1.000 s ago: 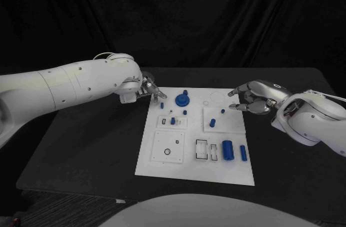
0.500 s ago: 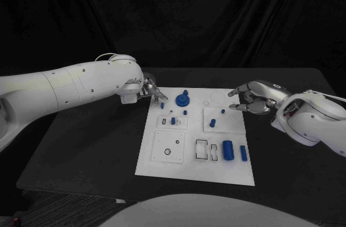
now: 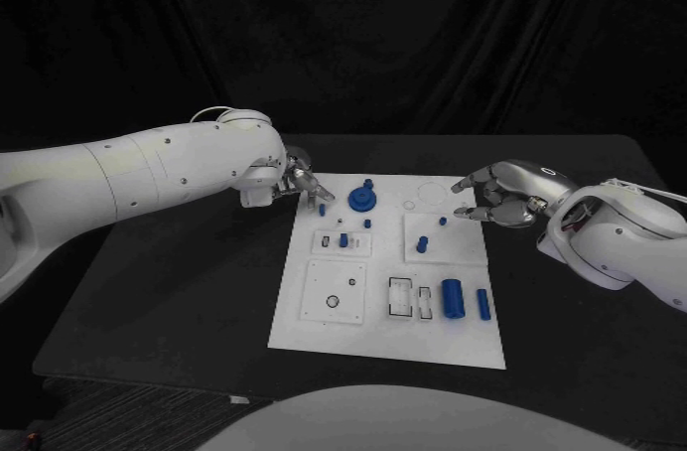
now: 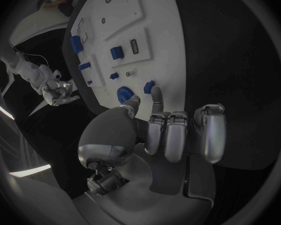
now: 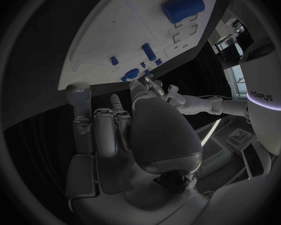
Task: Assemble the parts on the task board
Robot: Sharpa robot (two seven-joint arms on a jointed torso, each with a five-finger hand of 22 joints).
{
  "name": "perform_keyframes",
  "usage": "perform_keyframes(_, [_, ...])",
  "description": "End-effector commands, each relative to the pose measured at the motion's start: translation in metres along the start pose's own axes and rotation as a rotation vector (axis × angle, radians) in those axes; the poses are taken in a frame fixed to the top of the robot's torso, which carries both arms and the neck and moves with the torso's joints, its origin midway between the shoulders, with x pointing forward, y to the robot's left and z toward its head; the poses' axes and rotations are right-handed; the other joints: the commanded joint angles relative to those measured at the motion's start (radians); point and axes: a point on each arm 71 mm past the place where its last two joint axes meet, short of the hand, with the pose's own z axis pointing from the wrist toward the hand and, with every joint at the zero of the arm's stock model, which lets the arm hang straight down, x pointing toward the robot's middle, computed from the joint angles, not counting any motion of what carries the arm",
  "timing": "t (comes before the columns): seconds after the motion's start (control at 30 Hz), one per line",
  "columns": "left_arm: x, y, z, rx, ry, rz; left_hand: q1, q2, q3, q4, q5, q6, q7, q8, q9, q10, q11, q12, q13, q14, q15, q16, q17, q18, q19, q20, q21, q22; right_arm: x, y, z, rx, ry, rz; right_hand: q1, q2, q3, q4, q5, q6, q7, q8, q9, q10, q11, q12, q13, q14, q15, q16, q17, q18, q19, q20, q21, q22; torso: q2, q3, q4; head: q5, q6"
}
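Observation:
The white task board [image 3: 327,327] lies in the middle of the table. My left hand [image 3: 298,185] hovers at its far left corner, fingers stretched out and holding nothing. In the left wrist view its fingertips [image 4: 156,92] point at a small blue part [image 4: 148,86] and a round blue knob [image 4: 124,94]. The same knob [image 3: 363,199] stands on the board's far end. My right hand [image 3: 494,199] hangs over the far right edge with nothing in it. A blue peg [image 3: 424,242] stands mid-board, and two blue cylinders [image 3: 453,297] lie near the front right.
One small blue piece sits in the board's left panels. Rectangular slots [image 3: 401,297] and a round hole [image 3: 334,301] show near the front. Black table [image 3: 172,292] surrounds the board, with dark cloth behind.
My left arm has shifted slightly, its hand staying at the board's far left corner. The right hand has hardly moved.

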Motion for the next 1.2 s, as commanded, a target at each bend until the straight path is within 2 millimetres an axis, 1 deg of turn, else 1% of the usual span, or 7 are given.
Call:
perform_keyframes(0.03, [0.0026, -0.0031, 0.0007, 0.022, 0.021, 0.012, -0.010, -0.003, -0.004, 0.001, -0.005, -0.009, 0.001, -0.001, 0.001, 0.106, 0.002, 0.003, 0.263, 0.104, -0.001, 0.003, 0.263, -0.002, -0.005, 0.000, -0.005, 0.169, 0.0016, -0.0008, -0.0002, 0.010, 0.007, 0.000, 0.000, 0.006, -0.004, -0.002, 0.002, 0.005, 0.001, -0.003, -0.002, -0.008, 0.001, -0.003, 0.170, 0.059, 0.002, -0.006, 0.176, 0.006, -0.006, -0.002, -0.003, 0.090, 0.000, 0.0002, 0.0003, 0.000, 0.000])
perform_keyframes(0.47, [0.0054, -0.0036, 0.0021, 0.019, 0.038, 0.019, -0.008, -0.007, -0.009, 0.002, -0.007, -0.012, 0.002, -0.002, 0.003, 0.106, 0.003, 0.003, 0.263, 0.104, 0.000, 0.003, 0.263, -0.001, -0.010, 0.001, -0.010, 0.167, 0.0022, -0.0008, 0.0000, 0.009, 0.007, 0.000, -0.001, 0.006, -0.005, -0.002, 0.003, 0.006, 0.001, -0.003, -0.002, -0.007, 0.001, -0.003, 0.170, 0.058, 0.002, -0.007, 0.176, 0.006, -0.005, -0.002, -0.003, 0.090, 0.001, 0.0002, 0.0004, -0.001, 0.000])
perform_keyframes(0.57, [0.0067, -0.0034, 0.0028, 0.016, 0.043, 0.021, -0.008, -0.008, -0.011, 0.002, -0.008, -0.013, 0.002, -0.003, 0.004, 0.106, 0.003, 0.003, 0.263, 0.104, 0.001, 0.003, 0.263, -0.001, -0.011, 0.001, -0.010, 0.167, 0.0022, -0.0007, 0.0000, 0.009, 0.006, 0.001, -0.001, 0.006, -0.005, -0.002, 0.003, 0.006, 0.001, -0.003, -0.002, -0.007, 0.001, -0.003, 0.170, 0.058, 0.002, -0.007, 0.176, 0.006, -0.005, -0.002, -0.003, 0.090, 0.000, -0.0005, 0.0000, -0.001, 0.000])
perform_keyframes(0.73, [0.0080, -0.0031, 0.0035, 0.013, 0.048, 0.022, -0.005, -0.008, -0.012, 0.001, -0.008, -0.014, 0.002, -0.003, 0.004, 0.106, 0.003, 0.003, 0.263, 0.104, 0.001, 0.003, 0.263, 0.000, -0.013, 0.001, -0.012, 0.165, 0.0022, -0.0008, -0.0001, 0.009, 0.006, 0.001, -0.001, 0.006, -0.005, -0.002, 0.003, 0.006, 0.001, -0.003, -0.002, -0.007, 0.001, -0.003, 0.170, 0.058, 0.002, -0.007, 0.176, 0.006, -0.005, -0.002, -0.003, 0.090, 0.000, 0.0001, -0.0001, -0.002, 0.000])
perform_keyframes(1.07, [0.0097, -0.0035, 0.0046, 0.013, 0.055, 0.024, 0.028, 0.000, -0.009, -0.014, 0.010, -0.022, 0.003, -0.007, 0.012, 0.106, 0.005, 0.003, 0.263, 0.104, 0.003, 0.003, 0.263, 0.001, -0.018, 0.004, -0.018, 0.164, 0.0022, -0.0009, 0.0000, 0.010, 0.005, 0.001, -0.001, 0.006, -0.005, -0.002, 0.003, 0.006, 0.001, -0.003, -0.002, -0.007, 0.001, -0.003, 0.170, 0.058, 0.002, -0.007, 0.176, 0.006, -0.005, -0.002, -0.003, 0.090, 0.000, -0.0001, 0.0005, -0.003, 0.000])
perform_keyframes(1.17, [0.0099, -0.0035, 0.0048, 0.013, 0.055, 0.024, 0.029, 0.001, -0.008, -0.015, 0.010, -0.022, 0.003, -0.007, 0.013, 0.106, 0.005, 0.003, 0.263, 0.104, 0.003, 0.003, 0.263, 0.002, -0.019, 0.004, -0.019, 0.164, 0.0023, -0.0010, 0.0000, 0.010, 0.005, 0.001, -0.001, 0.006, -0.005, -0.002, 0.003, 0.006, 0.001, -0.003, -0.002, -0.007, 0.001, -0.003, 0.170, 0.058, 0.002, -0.007, 0.176, 0.006, -0.005, -0.002, -0.003, 0.090, 0.000, 0.0003, 0.0002, -0.002, 0.000])
perform_keyframes(1.2, [0.0100, -0.0035, 0.0048, 0.013, 0.055, 0.024, 0.036, 0.003, -0.007, -0.018, 0.017, -0.023, 0.004, -0.008, 0.014, 0.106, 0.005, 0.003, 0.263, 0.104, 0.004, 0.003, 0.263, 0.002, -0.020, 0.005, -0.020, 0.164, 0.0023, -0.0010, 0.0000, 0.010, 0.005, 0.001, -0.001, 0.006, -0.005, -0.002, 0.003, 0.006, 0.001, -0.003, -0.002, -0.007, 0.001, -0.003, 0.170, 0.058, 0.002, -0.007, 0.176, 0.006, -0.005, -0.002, -0.003, 0.090, 0.001, 0.0006, 0.0002, -0.002, 0.000])
